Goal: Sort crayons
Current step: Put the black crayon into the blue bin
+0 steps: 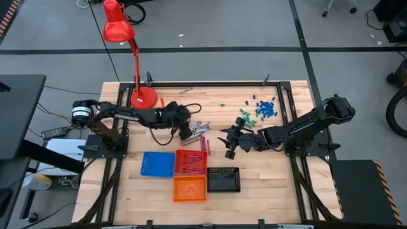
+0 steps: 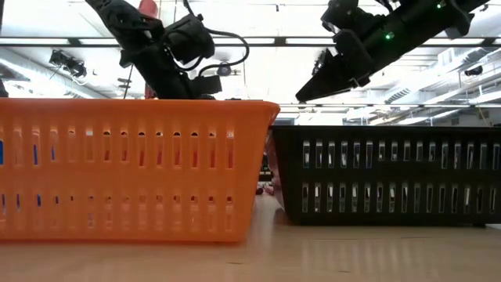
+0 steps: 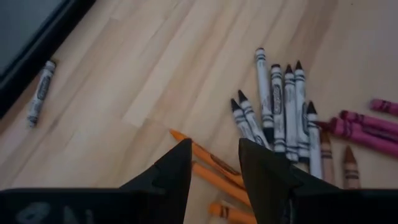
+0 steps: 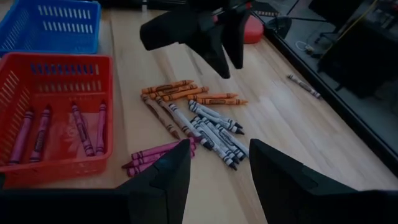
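The crayons lie in a loose pile on the table [image 1: 200,127]. In the right wrist view they show as orange ones [image 4: 186,93], grey ones [image 4: 214,130] and magenta ones [image 4: 155,155]. Several more magenta crayons lie in the red tray [image 4: 93,74]. My left gripper [image 1: 189,132] is open, pointing down just above the orange crayons [image 3: 208,158], with the grey ones [image 3: 280,112] beside it. It also shows in the right wrist view [image 4: 211,37]. My right gripper [image 1: 227,145] is open and empty, raised to the right of the pile.
Blue tray [image 1: 158,163], red tray [image 1: 191,152], orange tray [image 1: 190,188] and black tray [image 1: 223,180] stand near the front. A red lamp [image 1: 137,63] stands at the back left. Green and blue bits [image 1: 257,111] lie at the back right. One lone grey crayon [image 3: 38,93] lies apart.
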You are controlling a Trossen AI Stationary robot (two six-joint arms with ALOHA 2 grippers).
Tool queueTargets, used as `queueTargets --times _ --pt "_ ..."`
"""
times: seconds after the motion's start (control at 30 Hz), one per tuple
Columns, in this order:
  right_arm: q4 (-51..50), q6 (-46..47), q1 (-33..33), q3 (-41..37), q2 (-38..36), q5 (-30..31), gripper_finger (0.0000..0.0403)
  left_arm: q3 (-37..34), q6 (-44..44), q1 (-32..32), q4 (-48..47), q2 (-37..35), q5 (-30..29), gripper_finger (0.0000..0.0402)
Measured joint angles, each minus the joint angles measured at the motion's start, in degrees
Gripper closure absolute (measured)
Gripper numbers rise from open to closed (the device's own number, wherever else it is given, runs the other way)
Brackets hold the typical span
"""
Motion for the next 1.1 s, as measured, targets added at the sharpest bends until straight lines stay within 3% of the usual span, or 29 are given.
queueTargets --times 0.3,0.63,1.1 --pt "0.1 -0.2 -0.7 0.0 0.0 -0.7 0.0235 0.0 2.4 7.3 1.6 0.0 -1.1 0.0257" --pt "0.6 -0.5 -1.9 0.0 0.0 -2.6 0.0235 0.0 2.8 17.8 1.6 0.0 9.4 0.0258" --pt "2.3 -2.6 -4.2 0.0 0.0 -6.7 0.0235 7.4 10.2 23.4 -5.0 0.3 11.0 0.0258"
